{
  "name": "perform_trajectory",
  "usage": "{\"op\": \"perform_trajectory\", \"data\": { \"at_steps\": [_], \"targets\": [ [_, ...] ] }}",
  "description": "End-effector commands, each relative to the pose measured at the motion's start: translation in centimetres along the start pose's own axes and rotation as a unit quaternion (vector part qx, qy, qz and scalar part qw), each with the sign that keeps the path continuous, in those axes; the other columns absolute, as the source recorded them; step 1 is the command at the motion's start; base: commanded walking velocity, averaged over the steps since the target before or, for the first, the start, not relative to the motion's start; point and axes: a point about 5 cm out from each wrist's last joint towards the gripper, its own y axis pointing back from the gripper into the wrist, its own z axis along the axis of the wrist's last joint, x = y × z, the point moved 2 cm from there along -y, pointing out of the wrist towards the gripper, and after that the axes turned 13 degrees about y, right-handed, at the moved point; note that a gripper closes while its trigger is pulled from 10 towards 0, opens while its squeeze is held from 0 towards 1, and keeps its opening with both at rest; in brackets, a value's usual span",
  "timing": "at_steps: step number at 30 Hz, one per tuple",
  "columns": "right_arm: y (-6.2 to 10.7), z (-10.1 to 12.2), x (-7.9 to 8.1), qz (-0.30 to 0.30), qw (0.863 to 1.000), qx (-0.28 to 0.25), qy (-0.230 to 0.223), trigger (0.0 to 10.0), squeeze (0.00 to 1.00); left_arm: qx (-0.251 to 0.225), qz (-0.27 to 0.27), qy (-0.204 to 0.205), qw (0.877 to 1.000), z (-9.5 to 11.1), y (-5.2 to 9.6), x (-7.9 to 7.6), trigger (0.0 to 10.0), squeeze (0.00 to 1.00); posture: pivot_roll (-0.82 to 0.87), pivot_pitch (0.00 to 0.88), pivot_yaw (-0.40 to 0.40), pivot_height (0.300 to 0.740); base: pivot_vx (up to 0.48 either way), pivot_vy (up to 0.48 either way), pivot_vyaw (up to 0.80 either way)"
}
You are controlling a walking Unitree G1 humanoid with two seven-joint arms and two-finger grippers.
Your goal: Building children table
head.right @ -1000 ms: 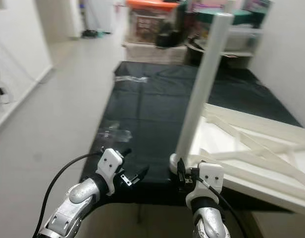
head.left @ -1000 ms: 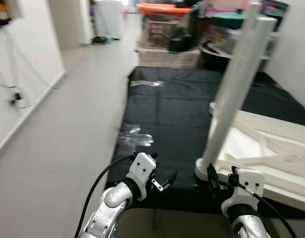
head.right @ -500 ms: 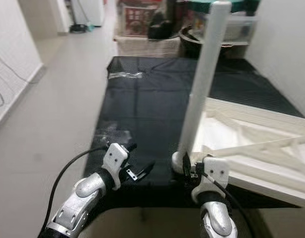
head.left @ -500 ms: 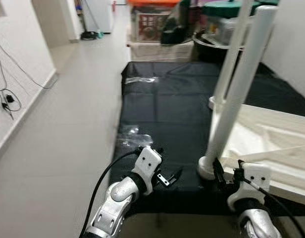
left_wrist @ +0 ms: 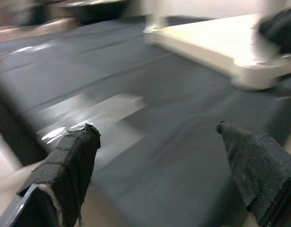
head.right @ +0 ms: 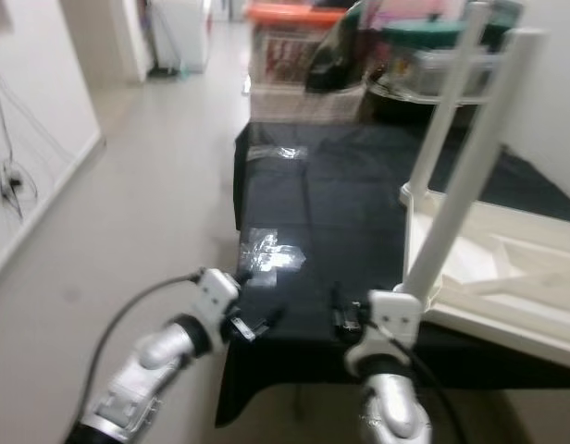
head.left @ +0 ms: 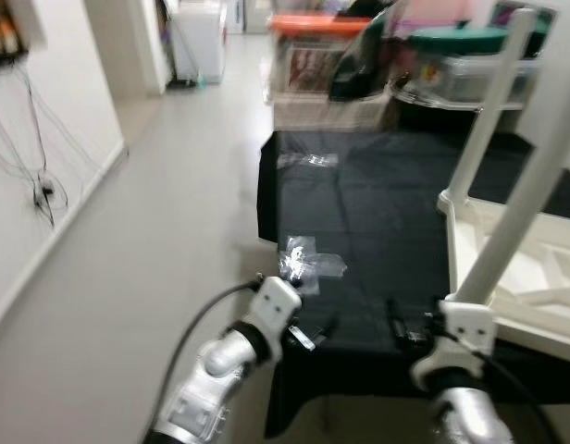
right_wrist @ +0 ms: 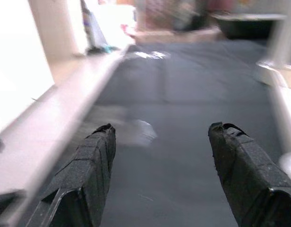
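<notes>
Left eye view blurred; bins (head.left: 333, 57) at the far end hard to make out, table (head.left: 521, 268) cut off at the right edge. Since half a second ago the camera has swung, so the mat (head.left: 377, 213) and table sit further right. Table lies upturned on the mat, legs up. Left gripper (left_wrist: 159, 165) and right gripper (right_wrist: 159, 165) both hover low over the mat's near edge, jaws wide, holding nothing. Clear tape (head.left: 308, 261) just ahead.

The mat (head.left: 377, 222) is plain black, the table frame (head.left: 507, 268) and its legs (head.right: 461, 176) are cream-white, the floor (head.left: 146, 259) is pale grey, and at 12 o'clock a storage bin carries an orange lid (head.left: 313, 23).
</notes>
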Motion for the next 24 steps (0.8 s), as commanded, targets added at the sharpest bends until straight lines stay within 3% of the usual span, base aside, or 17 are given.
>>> {"op": "perform_trajectory", "data": {
  "at_steps": [1,7,9,10,12,15,17,19,21,24],
  "targets": [
    [-1.1,0.3,-0.4,0.003,1.0,-0.003,0.006,10.0,0.0,0.007,-0.006,0.003,1.0,-0.2,-0.3,-0.4,10.0,0.0,0.06,0.0,-0.053,0.74,0.0,0.0,0.0],
    [-4.1,0.6,-0.6,-0.003,0.999,0.022,0.045,10.0,0.0,0.012,0.01,0.017,1.0,-0.2,-0.4,0.1,10.0,0.0,0.06,0.0,-0.053,0.74,0.0,0.0,0.0],
    [-5.9,0.4,-0.5,-0.002,0.998,0.045,0.047,10.0,0.0,0.01,0.012,0.022,1.0,-0.2,-0.4,0.1,10.0,0.0,0.06,0.0,-0.055,0.74,0.0,0.0,0.0],
    [-5.9,0.4,-0.5,-0.002,0.998,0.045,0.047,10.0,0.0,0.01,0.012,0.022,1.0,-0.2,-0.4,0.1,10.0,0.0,0.06,0.0,-0.055,0.74,0.0,0.0,0.0],
    [-8.5,0.6,-0.6,-0.016,0.997,0.06,0.041,10.0,0.0,0.008,0.013,0.024,1.0,-0.1,0.0,-0.1,10.0,0.0,0.08,0.0,-0.068,0.74,0.0,0.0,0.0],
    [-9.1,0.8,-0.6,-0.018,0.997,0.061,0.037,10.0,0.0,0.008,0.013,0.024,1.0,0.0,0.1,-0.1,10.0,0.0,0.08,0.0,-0.068,0.74,0.0,0.0,0.0],
    [-10.6,1.6,-0.9,-0.033,0.998,0.05,0.028,10.0,0.0,0.007,0.013,0.026,1.0,0.1,0.3,-0.2,10.0,0.0,0.08,0.0,-0.071,0.74,0.0,0.0,0.0],
    [-11.7,2.0,-1.5,-0.06,0.996,0.051,0.039,10.0,0.0,0.005,0.014,0.025,1.0,0.2,0.5,-0.3,10.0,0.0,0.09,0.0,-0.079,0.74,0.0,0.0,0.0],
    [-13.6,3.0,-4.0,-0.144,0.986,0.059,0.052,10.0,0.0,0.003,0.015,0.025,1.0,0.4,1.1,-0.6,10.0,0.0,0.1,0.0,-0.088,0.74,0.0,0.0,0.0],
    [-14.0,3.3,-5.0,-0.177,0.981,0.062,0.052,10.0,0.0,0.003,0.015,0.025,1.0,0.4,1.4,-0.7,10.0,0.0,0.1,0.0,-0.088,0.74,0.0,0.0,0.0]
  ]
}}
